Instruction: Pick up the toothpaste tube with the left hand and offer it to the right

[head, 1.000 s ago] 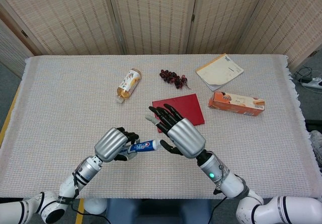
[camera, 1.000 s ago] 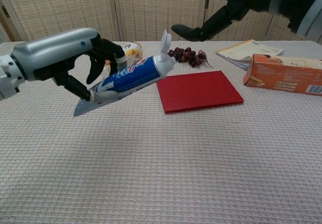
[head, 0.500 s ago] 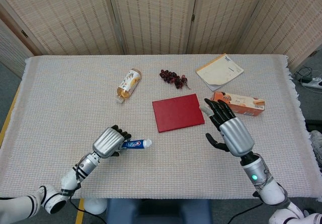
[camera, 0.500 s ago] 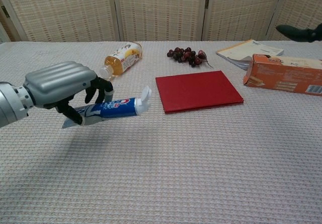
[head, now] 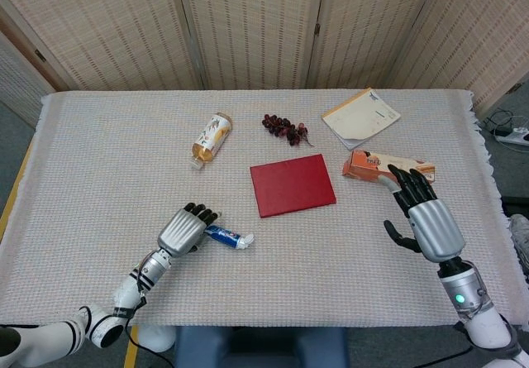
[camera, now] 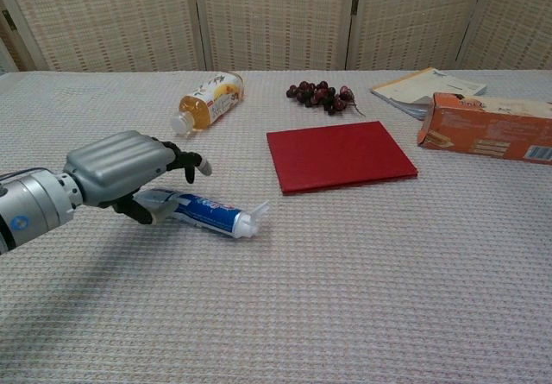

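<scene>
The blue and white toothpaste tube lies flat on the woven tablecloth at the front left, its white cap pointing right. My left hand hovers low over the tube's tail end. Its fingers are stretched out above the tube, not wrapped around it, and the thumb sits beside the tail. My right hand is far off at the right side of the table, fingers spread and holding nothing, just in front of the orange box. The chest view does not show it.
A red book lies mid-table. Behind it are a drink bottle on its side, a bunch of dark grapes, a notebook and an orange box.
The left hand came down with the tube, laid it on the table and spread its fingers. The right hand drew back from the middle to the right edge.
</scene>
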